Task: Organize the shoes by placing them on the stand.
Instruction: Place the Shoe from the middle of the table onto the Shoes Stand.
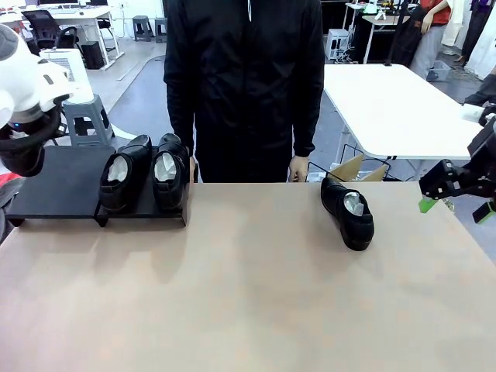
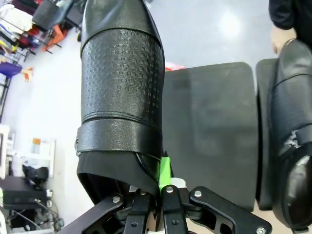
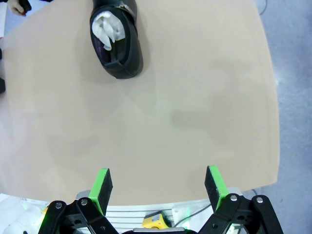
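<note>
On the stand [image 1: 54,190], right half: two shoes [image 1: 124,174] [image 1: 170,172] placed side by side; third shoe [image 2: 122,83] clamped in left claw [image 2: 157,190] by the bare half, not yet set down; fourth shoe [image 1: 349,211] loose on tabletop [image 1: 248,294], right claw [image 3: 158,187] wide, empty.

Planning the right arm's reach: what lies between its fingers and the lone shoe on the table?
Bare tabletop up to the shoe, in the right wrist view.

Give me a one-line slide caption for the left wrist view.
Left end effector shut on a black shoe beside the bare end of the stand; another shoe sits on it.
</note>
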`<state>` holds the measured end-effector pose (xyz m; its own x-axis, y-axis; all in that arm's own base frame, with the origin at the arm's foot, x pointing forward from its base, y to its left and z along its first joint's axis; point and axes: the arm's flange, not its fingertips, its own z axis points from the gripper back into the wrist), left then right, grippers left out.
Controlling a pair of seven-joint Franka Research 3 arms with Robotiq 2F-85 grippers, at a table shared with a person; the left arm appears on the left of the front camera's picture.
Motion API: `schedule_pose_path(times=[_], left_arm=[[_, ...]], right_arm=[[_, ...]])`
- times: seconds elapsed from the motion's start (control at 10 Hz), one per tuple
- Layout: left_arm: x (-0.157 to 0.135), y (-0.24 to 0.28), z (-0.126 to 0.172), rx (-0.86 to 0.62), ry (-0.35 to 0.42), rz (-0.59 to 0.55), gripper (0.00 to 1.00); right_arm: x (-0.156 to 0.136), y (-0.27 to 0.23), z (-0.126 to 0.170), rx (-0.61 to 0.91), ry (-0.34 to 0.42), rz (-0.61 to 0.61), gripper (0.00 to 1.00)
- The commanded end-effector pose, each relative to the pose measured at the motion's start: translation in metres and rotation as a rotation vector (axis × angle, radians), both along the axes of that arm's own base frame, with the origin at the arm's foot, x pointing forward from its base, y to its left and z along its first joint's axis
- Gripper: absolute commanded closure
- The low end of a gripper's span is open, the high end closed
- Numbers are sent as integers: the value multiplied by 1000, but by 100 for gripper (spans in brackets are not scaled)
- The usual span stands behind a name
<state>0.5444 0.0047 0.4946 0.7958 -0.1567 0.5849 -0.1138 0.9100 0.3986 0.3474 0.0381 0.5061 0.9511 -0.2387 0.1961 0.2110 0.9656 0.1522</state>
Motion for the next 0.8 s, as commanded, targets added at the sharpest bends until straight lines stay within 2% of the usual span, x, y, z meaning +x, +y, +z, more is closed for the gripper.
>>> schedule_pose_path(times=[0.0,0.2,0.4,0.7], left_arm=[[15,1,-18,-20,-5,39,100],[15,8,-40,-72,3,67,100],[15,8,-62,-39,24,26,100],[17,10,-70,-26,34,-2,100]], right_arm=[[0,-2,1,-2,-2,9,0],[0,-2,1,-2,-2,9,0],[0,-2,1,-2,-2,9,0],[0,-2,1,-2,-2,9,0]])
